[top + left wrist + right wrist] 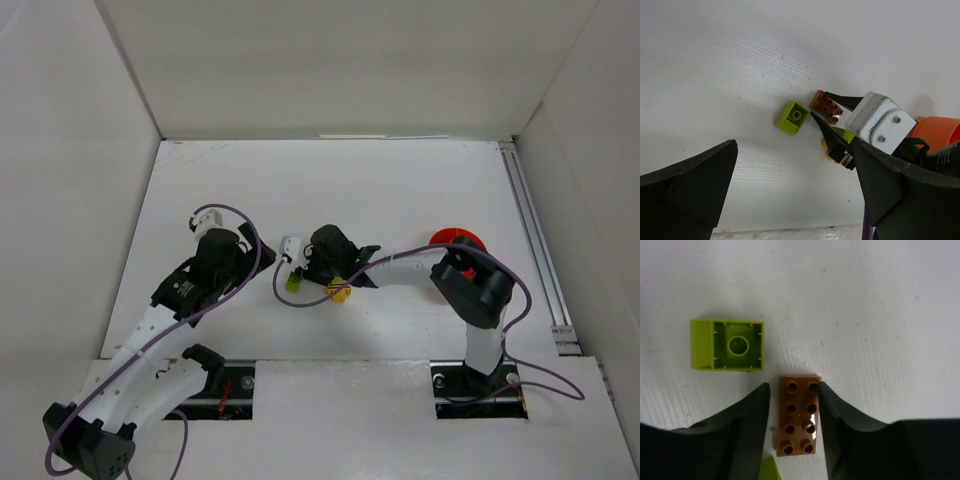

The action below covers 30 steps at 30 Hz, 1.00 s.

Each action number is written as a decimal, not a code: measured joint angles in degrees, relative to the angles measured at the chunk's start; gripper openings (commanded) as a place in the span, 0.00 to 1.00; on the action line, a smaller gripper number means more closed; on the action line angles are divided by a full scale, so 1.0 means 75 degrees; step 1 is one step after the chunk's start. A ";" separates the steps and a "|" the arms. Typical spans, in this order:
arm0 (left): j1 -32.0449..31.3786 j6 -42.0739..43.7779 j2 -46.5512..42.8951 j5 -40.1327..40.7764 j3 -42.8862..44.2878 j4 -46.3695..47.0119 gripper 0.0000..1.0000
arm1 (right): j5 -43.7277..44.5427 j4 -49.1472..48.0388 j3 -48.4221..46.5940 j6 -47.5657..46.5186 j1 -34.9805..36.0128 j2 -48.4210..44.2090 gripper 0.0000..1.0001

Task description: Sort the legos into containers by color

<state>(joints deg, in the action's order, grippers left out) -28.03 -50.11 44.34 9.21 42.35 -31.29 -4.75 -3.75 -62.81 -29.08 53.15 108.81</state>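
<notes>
the orange-brown brick [797, 415] is seen studs-up on the white table [400, 190], bracketed by the right gripper [794, 390]. one finger is pressed against its side while a thin gap is left at the other, so whether it is clenched yet cannot be told. a lime brick [727, 345] is laid hollow side up at ten o'clock of it, just apart, in the right wrist view. in the top view a yellow lego [341, 292] is found at five o'clock of the claw, and the orange-red bowl [458, 238] well away at three o'clock. the left gripper [795, 150] is held released, with nothing between its fingers, at nine o'clock.
</notes>
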 measured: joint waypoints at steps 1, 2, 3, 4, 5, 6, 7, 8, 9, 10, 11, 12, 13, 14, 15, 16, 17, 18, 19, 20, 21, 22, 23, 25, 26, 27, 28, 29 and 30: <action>0.0000 -0.0003 0.0012 0.0012 0.0000 -0.0006 1.00 | 0.0093 -0.0023 -0.0006 0.0032 0.0015 0.0015 0.44; 0.0000 -0.0003 0.0017 0.0029 0.0000 -0.0009 1.00 | 0.0184 -0.0047 -0.0006 0.0050 0.0015 0.0029 0.41; 0.0000 -0.0003 0.0020 0.0047 0.0000 -0.0017 1.00 | 0.0251 -0.0061 -0.0006 0.0064 0.0015 0.0029 0.40; 0.0000 -0.0003 0.0020 0.0064 0.0000 -0.0023 1.00 | 0.0321 -0.0067 -0.0006 0.0082 0.0015 0.0029 0.38; 0.0000 -0.0003 0.0020 0.0076 0.0000 -0.0029 1.00 | 0.0379 -0.0067 -0.0006 0.0108 0.0015 0.0029 0.36; 0.0000 -0.0003 0.0020 0.0087 0.0000 -0.0038 1.00 | 0.0437 -0.0079 -0.0006 0.0137 0.0015 0.0026 0.34; 0.0000 -0.0003 0.0012 0.0096 0.0000 -0.0038 1.00 | 0.0481 -0.0093 -0.0006 0.0172 0.0015 -0.0003 0.32; 0.0000 -0.0003 0.0009 0.0099 0.0000 -0.0038 1.00 | 0.0525 -0.0114 -0.0009 0.0233 0.0015 -0.0058 0.29; 0.0000 -0.0003 0.0003 0.0108 0.0000 -0.0035 1.00 | 0.0527 -0.0105 -0.0009 0.0318 0.0003 -0.0131 0.29; 0.0000 -0.0003 -0.0006 0.0108 0.0000 -0.0035 1.00 | 0.0542 -0.0108 -0.0009 0.0393 -0.0015 -0.0213 0.29; 0.0000 -0.0003 -0.0009 0.0108 0.0000 -0.0038 1.00 | 0.0510 -0.0117 -0.0012 0.0513 -0.0050 -0.0321 0.29; 0.0000 -0.0003 -0.0017 0.0108 0.0000 -0.0035 1.00 | 0.0455 -0.0119 -0.0015 0.0627 -0.0117 -0.0434 0.29; 0.0000 -0.0003 -0.0026 0.0108 0.0000 -0.0032 1.00 | 0.0358 -0.0128 -0.0017 0.0752 -0.0219 -0.0577 0.29; 0.0000 -0.0003 -0.0032 0.0105 0.0000 -0.0032 1.00 | 0.0289 -0.0172 -0.0020 0.0918 -0.0353 -0.0749 0.28; 0.0000 -0.0003 -0.0035 0.0105 0.0000 -0.0029 1.00 | 0.0163 -0.0216 -0.0017 0.1087 -0.0519 -0.0941 0.28; 0.0000 -0.0003 -0.0035 0.0105 0.0000 -0.0029 1.00 | 0.0015 -0.0332 0.0003 0.1259 -0.0731 -0.1142 0.28; 0.0000 0.0000 -0.0035 0.0105 0.0000 -0.0026 1.00 | -0.0184 -0.0507 0.0058 0.1411 -0.0973 -0.1376 0.30; 0.0000 0.0000 -0.0035 0.0099 0.0000 -0.0015 1.00 | -0.0388 -0.0667 0.0131 0.1501 -0.1204 -0.1600 0.40; 0.0000 0.0006 -0.0035 0.0096 0.0000 0.0009 1.00 | -0.0600 -0.0804 0.0201 0.1582 -0.1428 -0.1830 0.44; 0.0000 0.0009 -0.0035 0.0096 0.0000 0.0041 1.00 | -0.0699 -0.0895 0.0239 0.1606 -0.1632 -0.2014 0.46; 0.0000 0.0017 -0.0035 0.0096 0.0000 0.0064 1.00 | -0.0764 -0.0906 0.0221 0.1571 -0.1751 -0.2127 0.48; 0.0000 0.0035 -0.0035 0.0096 0.0000 0.0090 1.00 | -0.0769 -0.0810 0.0146 0.1501 -0.1772 -0.2157 0.48; 0.0000 0.0044 -0.0026 0.0096 0.0000 0.0108 1.00 | -0.0758 -0.0583 -0.0035 0.1443 -0.1702 -0.2092 0.48; 0.0000 0.0050 -0.0009 0.0096 0.0000 0.0146 1.00 | -0.0711 -0.0009 -0.0624 0.1335 -0.1416 -0.1658 0.48; 0.0000 0.0055 0.0003 0.0093 0.0000 0.0157 1.00 | -0.0653 0.0233 -0.0901 0.1274 -0.1241 -0.1381 0.50; 0.0006 0.0064 0.0015 0.0093 0.0000 0.0175 1.00 | -0.0621 0.0504 -0.1134 0.1207 -0.1078 -0.1110 0.50; 0.0009 0.0079 0.0023 0.0093 0.0000 0.0187 1.00 | -0.0577 0.0799 -0.1341 0.1122 -0.0959 -0.0845 0.50; 0.0020 0.0108 0.0023 0.0087 0.0000 0.0192 1.00 | -0.0522 0.1116 -0.1533 0.1043 -0.0833 -0.0580 0.54; 0.0020 0.0134 0.0020 0.0070 0.0000 0.0195 1.00 | -0.0455 0.1390 -0.1684 0.0979 -0.0740 -0.0353 0.54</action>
<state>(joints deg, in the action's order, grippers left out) -27.88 -49.10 44.49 9.74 42.35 -29.82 -8.16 6.68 -75.44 -21.74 47.59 106.17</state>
